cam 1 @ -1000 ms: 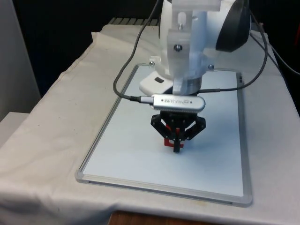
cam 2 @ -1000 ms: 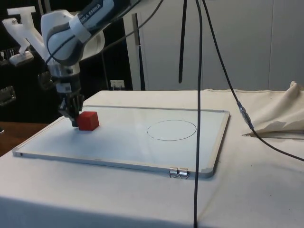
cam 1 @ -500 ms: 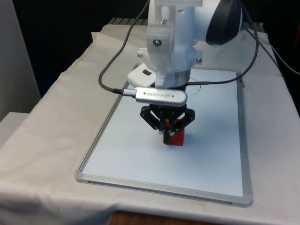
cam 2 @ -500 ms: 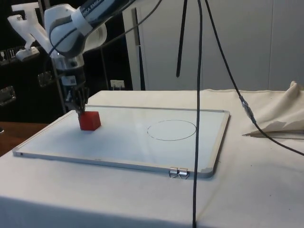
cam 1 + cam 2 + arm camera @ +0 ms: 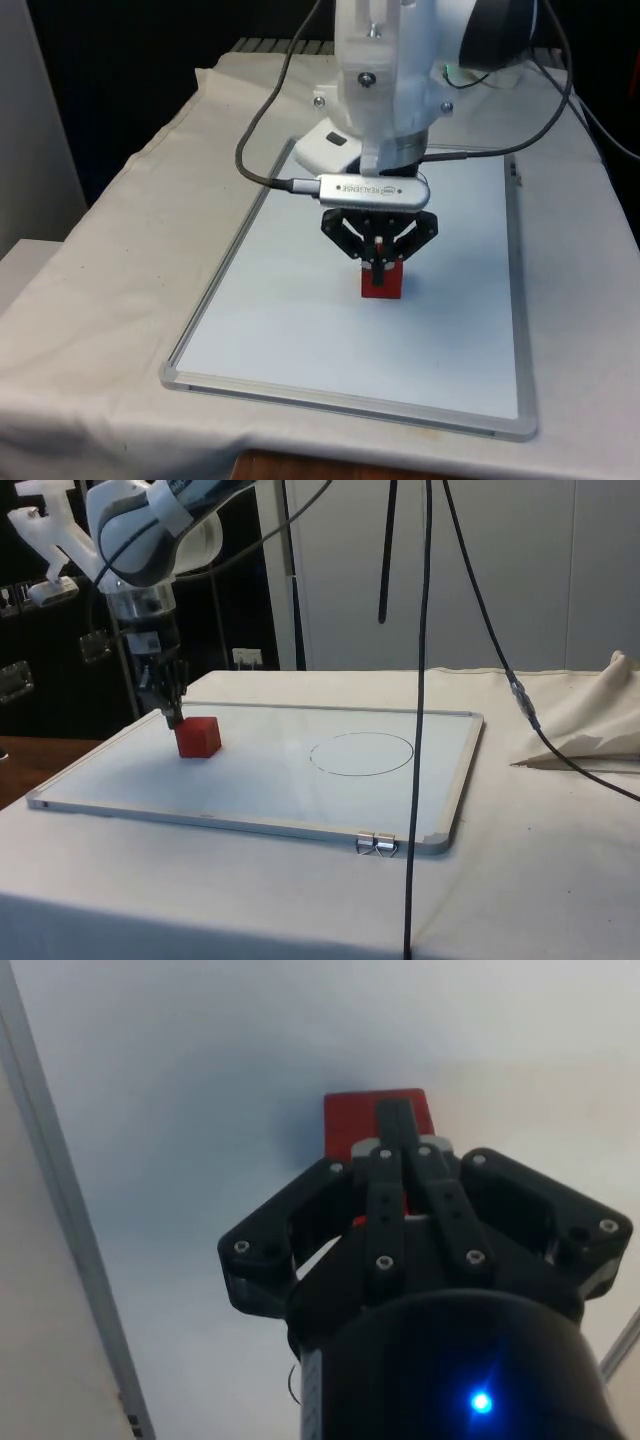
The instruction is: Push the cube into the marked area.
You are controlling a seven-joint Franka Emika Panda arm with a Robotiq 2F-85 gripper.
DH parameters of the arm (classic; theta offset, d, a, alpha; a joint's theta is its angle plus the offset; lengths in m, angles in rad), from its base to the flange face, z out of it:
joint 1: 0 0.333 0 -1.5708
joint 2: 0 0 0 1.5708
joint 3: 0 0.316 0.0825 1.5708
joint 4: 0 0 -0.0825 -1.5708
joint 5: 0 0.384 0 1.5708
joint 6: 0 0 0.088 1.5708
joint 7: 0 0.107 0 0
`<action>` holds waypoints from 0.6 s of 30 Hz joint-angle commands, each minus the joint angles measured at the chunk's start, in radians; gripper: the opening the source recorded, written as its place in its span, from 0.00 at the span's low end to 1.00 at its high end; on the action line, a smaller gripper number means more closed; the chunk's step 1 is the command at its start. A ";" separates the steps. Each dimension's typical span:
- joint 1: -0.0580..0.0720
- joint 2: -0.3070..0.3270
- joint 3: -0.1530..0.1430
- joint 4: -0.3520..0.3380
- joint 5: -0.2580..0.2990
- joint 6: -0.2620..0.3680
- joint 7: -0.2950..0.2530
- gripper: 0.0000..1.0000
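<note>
The red cube (image 5: pixel 198 737) sits on the whiteboard (image 5: pixel 260 790), toward the end nearest the front camera, and the pen-drawn circle (image 5: pixel 361 753) that marks the goal lies well apart from it, farther up the board toward the robot's end. The claw (image 5: pixel 381 262) hangs at the cube's near top edge, on the side away from the circle, with its fingers (image 5: pixel 397 1135) pressed together into a single narrow tip and nothing held between them. In the wrist view that tip overlaps the cube's top face (image 5: pixel 378 1120); whether it touches or hovers just above, I can't tell.

From where I stand, the push looks barely begun, with the whole run to the circle left. To do it well, I'd say the tip wants to drop lower behind the cube, so it bears on the back face and not the top edge, where it could skate over. It should press through the middle of that face and aim straight at the circle; off-centre contact would likely spin the cube aside on the slick board. Go slowly, and stop once the cube lies inside the line.
</note>
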 commanded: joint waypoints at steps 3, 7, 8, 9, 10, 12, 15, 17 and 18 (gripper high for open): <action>-0.002 -0.003 0.012 -0.011 0.010 0.000 -0.014 0.00; -0.004 -0.003 0.018 -0.025 0.015 -0.005 -0.031 0.00; -0.004 -0.007 0.018 -0.035 0.018 -0.009 -0.041 0.00; -0.004 -0.009 0.018 -0.040 0.020 -0.012 -0.046 0.00; 0.000 0.000 0.012 -0.028 0.014 -0.010 -0.037 0.00; -0.003 -0.012 0.018 -0.046 0.022 -0.022 -0.055 0.00; -0.002 -0.019 0.016 -0.055 0.026 -0.046 -0.071 0.00; 0.000 -0.010 0.012 -0.041 0.021 -0.058 -0.067 0.00; -0.002 -0.024 0.016 -0.064 0.026 -0.057 -0.078 0.00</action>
